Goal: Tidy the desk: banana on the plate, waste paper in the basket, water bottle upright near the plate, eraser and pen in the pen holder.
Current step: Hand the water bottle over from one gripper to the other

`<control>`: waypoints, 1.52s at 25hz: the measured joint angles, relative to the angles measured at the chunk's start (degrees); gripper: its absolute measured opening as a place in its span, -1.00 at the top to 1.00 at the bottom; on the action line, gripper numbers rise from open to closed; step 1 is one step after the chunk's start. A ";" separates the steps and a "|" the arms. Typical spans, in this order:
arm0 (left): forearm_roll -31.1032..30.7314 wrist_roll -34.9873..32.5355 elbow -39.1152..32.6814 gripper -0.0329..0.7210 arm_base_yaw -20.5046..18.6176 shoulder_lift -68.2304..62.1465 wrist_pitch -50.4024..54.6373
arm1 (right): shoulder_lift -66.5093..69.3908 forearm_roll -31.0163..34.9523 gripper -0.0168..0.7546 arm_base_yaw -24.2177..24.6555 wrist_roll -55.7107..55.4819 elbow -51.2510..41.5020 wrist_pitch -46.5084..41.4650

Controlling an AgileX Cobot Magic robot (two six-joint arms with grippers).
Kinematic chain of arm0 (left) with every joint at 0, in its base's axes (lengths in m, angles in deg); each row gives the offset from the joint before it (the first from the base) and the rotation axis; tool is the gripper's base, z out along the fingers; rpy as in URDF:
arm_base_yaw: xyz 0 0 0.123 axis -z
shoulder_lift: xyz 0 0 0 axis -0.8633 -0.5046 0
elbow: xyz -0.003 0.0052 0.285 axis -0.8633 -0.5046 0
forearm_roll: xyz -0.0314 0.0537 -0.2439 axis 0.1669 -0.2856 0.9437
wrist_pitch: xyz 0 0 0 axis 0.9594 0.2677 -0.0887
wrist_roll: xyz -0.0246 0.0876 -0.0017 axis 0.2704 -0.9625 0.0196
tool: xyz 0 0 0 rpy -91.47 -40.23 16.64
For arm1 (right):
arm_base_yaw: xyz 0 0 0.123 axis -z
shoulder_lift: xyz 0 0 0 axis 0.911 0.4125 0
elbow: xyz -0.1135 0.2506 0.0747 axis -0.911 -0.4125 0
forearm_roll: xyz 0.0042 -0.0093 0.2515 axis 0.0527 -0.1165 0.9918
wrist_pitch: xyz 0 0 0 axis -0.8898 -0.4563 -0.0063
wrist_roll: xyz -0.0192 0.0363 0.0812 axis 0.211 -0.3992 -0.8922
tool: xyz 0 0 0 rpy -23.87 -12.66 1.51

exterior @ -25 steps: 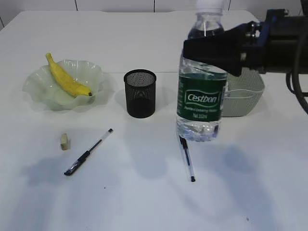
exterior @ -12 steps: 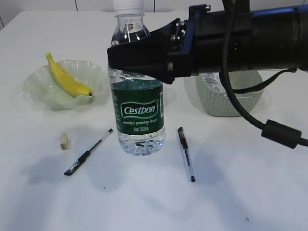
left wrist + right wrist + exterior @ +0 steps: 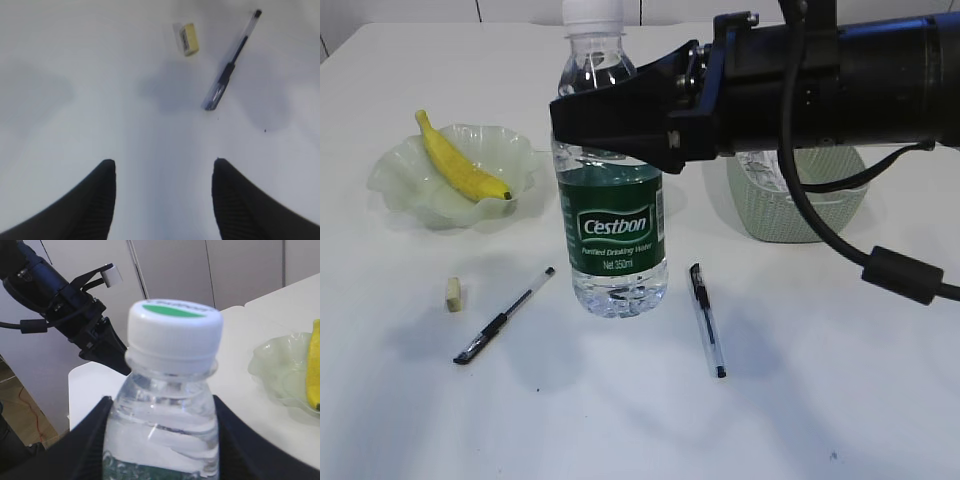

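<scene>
Now the right pincer [image 3: 610, 135] holds the water bottle [image 3: 615, 225] upright by its shoulder, clamped just below the cap, with the plate [image 3: 395, 180] and its banana [image 3: 460, 165] well off to the pincer's far side. To finish well, I judge the bottle should be settled flat on the bench [image 3: 620, 410] beside the plate before release — straight down, no tilt. The left pincer [image 3: 162, 195] hangs wide and empty, eraser [image 3: 189, 38] and pen [image 3: 231, 62] ahead of it.

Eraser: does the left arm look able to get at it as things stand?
Probably yes. The left gripper is open and holds nothing, and the eraser lies on bare table ahead of it, apart from the pen.
</scene>
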 joint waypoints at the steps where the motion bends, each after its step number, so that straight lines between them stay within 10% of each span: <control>1: 0.38 0.00 -0.15 -0.22 0.00 0.00 -1.45 | 0.00 0.00 -0.03 0.00 0.00 0.00 0.00; 10: 13.37 -19.24 -8.73 -0.21 0.00 0.00 -20.11 | 0.11 0.00 -0.03 0.00 0.13 0.00 2.11; 24: 84.44 -97.03 -18.83 -0.20 0.00 0.00 -24.89 | 0.11 0.34 -0.02 0.00 0.39 0.00 5.12; 38: 82.99 -101.56 -18.83 -0.19 0.00 0.00 -0.06 | 0.11 1.31 -0.02 0.00 0.42 0.00 5.22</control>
